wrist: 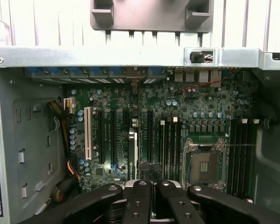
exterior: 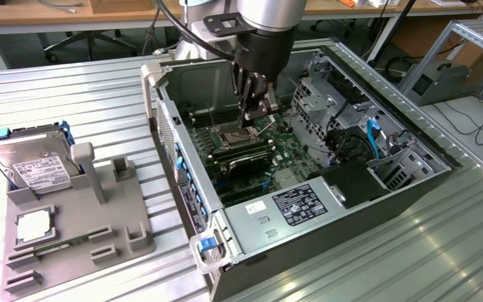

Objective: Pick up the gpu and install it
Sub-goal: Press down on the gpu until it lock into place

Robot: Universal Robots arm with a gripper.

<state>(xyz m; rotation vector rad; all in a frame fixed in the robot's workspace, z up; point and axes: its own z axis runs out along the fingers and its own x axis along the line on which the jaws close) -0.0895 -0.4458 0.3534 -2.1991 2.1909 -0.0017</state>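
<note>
Ribbed metal tabletop [exterior: 90, 94] carries an open computer case [exterior: 409, 189] lying on its side and, at the exterior view's left, a grey parts tray [exterior: 73, 251] with a silver hard drive [exterior: 32, 165] standing in it.

The gpu [exterior: 239, 162] [wrist: 132, 149] is seen inside the case as a thin dark card standing on edge among the motherboard's expansion slots, apparently in a slot, though full seating cannot be judged.

The gripper [exterior: 256, 119] [wrist: 151, 183] hangs inside the case above the board, near the bare CPU socket [exterior: 241, 134] [wrist: 203, 163] and just beside the card, apart from it. Its fingers are drawn together, and nothing is seen pinched between them.

The card is judged light, stiff and fragile, with exposed components and a delicate contact edge. It is best taken by the long upper edge, with the 2 fingers flat on its opposite faces, kept clear of the contacts. Any tilt is likely to bind it against the slot.
</note>
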